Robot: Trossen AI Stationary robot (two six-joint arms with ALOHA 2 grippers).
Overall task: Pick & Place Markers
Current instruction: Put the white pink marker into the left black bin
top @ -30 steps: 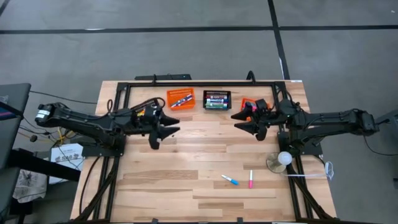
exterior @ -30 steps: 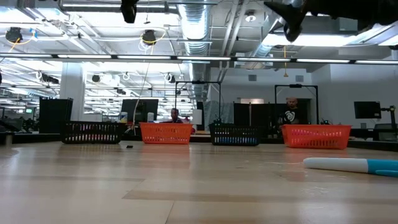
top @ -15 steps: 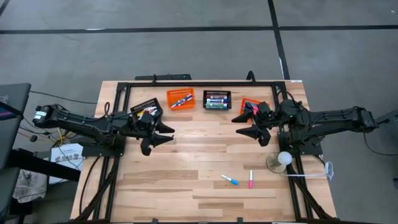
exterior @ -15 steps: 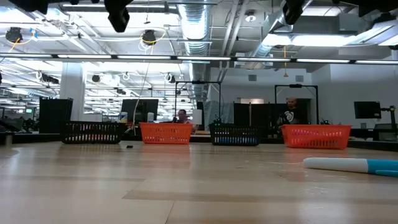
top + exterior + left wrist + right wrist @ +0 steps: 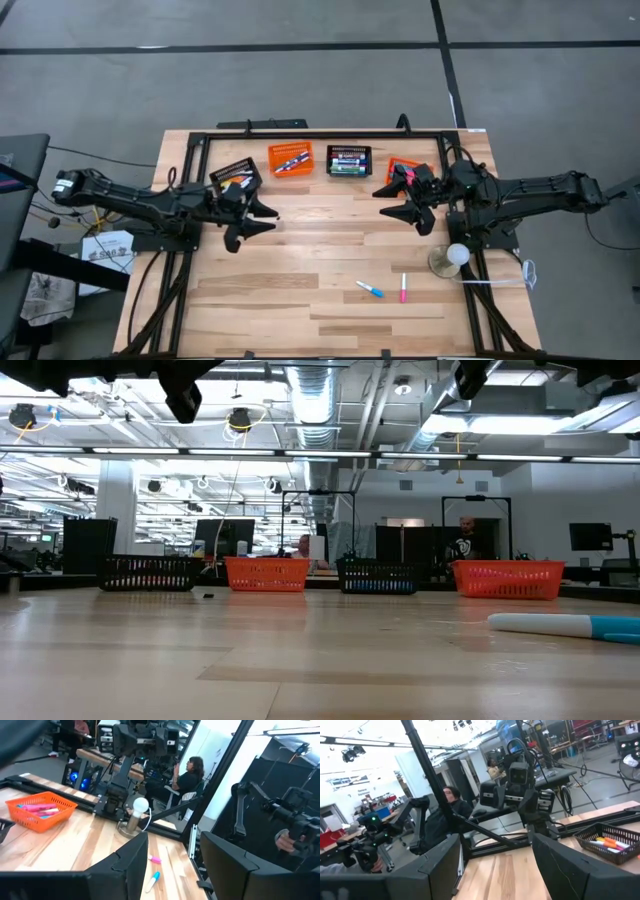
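Observation:
Two markers lie flat on the wooden table toward its near right: a white one with a blue cap (image 5: 370,290) (image 5: 152,881) (image 5: 565,625) and a pink-capped one (image 5: 403,288) (image 5: 154,860). More markers sit in four mesh baskets along the far edge: black (image 5: 236,177) (image 5: 612,840), orange (image 5: 290,158), black (image 5: 349,160) and orange (image 5: 400,170) (image 5: 42,810). My left gripper (image 5: 250,222) (image 5: 172,865) hovers open at the table's left-middle. My right gripper (image 5: 400,205) (image 5: 495,865) hovers open beside the rightmost orange basket. Both are well above the tabletop.
A white ball on a small round stand (image 5: 455,258) (image 5: 140,805) stands at the right edge near the right arm's base. A black frame (image 5: 320,132) runs along the table's far edge. Bare wood lies between the two grippers. People sit in the room beyond the table.
My left gripper has drawn back toward the table's left edge and a little toward the near edge, turning as it went, and shows lower in the low view. My right gripper has risen slightly. Both stay open. The markers have not moved.

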